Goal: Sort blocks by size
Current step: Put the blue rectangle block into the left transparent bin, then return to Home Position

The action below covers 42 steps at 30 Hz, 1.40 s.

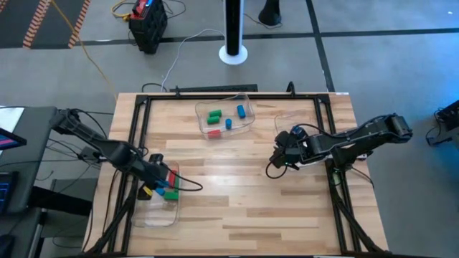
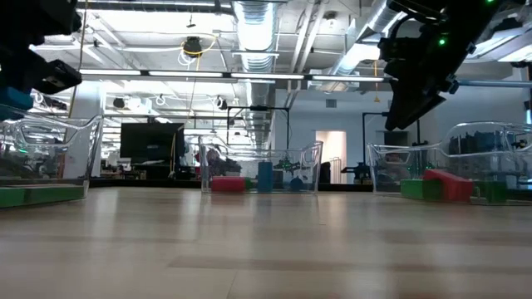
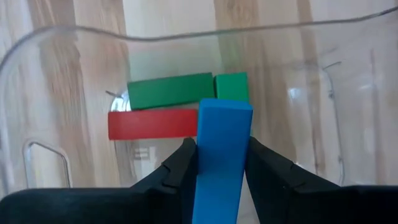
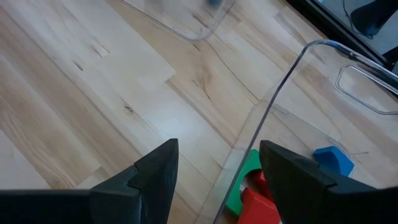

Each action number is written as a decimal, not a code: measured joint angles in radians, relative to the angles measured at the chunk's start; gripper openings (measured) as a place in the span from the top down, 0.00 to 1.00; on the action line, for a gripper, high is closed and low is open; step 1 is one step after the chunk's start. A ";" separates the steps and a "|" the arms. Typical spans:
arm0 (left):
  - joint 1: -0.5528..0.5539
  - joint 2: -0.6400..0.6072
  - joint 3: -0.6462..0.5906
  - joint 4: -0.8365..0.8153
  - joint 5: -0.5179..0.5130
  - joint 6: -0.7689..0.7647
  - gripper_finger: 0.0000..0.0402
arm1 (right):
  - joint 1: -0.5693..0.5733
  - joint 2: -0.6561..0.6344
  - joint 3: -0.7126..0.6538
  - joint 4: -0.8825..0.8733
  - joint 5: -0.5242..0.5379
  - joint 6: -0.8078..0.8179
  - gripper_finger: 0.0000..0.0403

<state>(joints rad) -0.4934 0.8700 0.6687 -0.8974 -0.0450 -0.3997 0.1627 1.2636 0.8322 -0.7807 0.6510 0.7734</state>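
My left gripper (image 3: pixel 221 171) is shut on a long blue block (image 3: pixel 222 149) over the clear tray (image 1: pixel 147 213) at the table's near left. Inside that tray lie a long green block (image 3: pixel 169 91), a short green block (image 3: pixel 231 86) and a red block (image 3: pixel 152 124). My right gripper (image 4: pixel 214 180) hangs open at the table's right, above the rim (image 4: pixel 273 93) of another clear tray that holds green (image 4: pixel 239 186), red (image 4: pixel 258 205) and blue (image 4: pixel 333 160) blocks. It touches none of them. My left gripper pinches the blue block by its two long sides (image 3: pixel 208 168) between its two fingers (image 3: pixel 180 168). The fingers slant down from above and lie along the block, whose free end (image 3: pixel 225 111) sticks out past the fingertips above the red and green blocks. Whether that end touches them does not show.
A third clear tray (image 1: pixel 247 127) at the far middle holds green, blue and red blocks (image 1: pixel 214 115). A black frame (image 1: pixel 140 136) runs along the table's sides. The wooden middle of the table (image 1: pixel 229 186) lies bare between the trays.
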 joint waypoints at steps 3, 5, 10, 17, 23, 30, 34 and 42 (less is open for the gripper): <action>0.000 0.023 0.000 -0.005 0.015 -0.014 0.72 | 0.000 0.000 0.000 0.000 0.000 0.000 0.37; 0.000 0.035 0.000 -0.005 0.016 -0.021 0.71 | 0.000 0.000 0.000 0.000 0.000 0.000 0.37; 0.000 0.048 0.000 -0.004 -0.014 -0.030 0.71 | 0.000 0.000 0.000 0.000 0.000 0.000 0.37; 0.000 0.048 0.000 -0.003 -0.050 -0.052 0.64 | 0.000 0.000 0.000 0.004 0.000 -0.020 0.37; 0.000 0.048 0.000 -0.003 -0.052 -0.062 0.63 | 0.000 0.000 0.000 0.004 0.000 -0.023 0.37; 0.000 0.048 0.000 -0.001 -0.080 -0.059 0.62 | 0.000 0.000 0.000 0.004 0.000 -0.023 0.37; 0.000 0.042 0.000 0.030 -0.090 -0.032 0.62 | 0.000 0.000 0.000 0.004 0.000 -0.027 0.37; 0.000 -0.045 0.001 0.233 -0.178 0.065 0.62 | 0.004 -0.002 0.000 0.096 0.002 -0.147 0.37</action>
<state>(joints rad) -0.4934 0.8250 0.6693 -0.6646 -0.2233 -0.3343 0.1665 1.2612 0.8322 -0.6843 0.6530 0.6262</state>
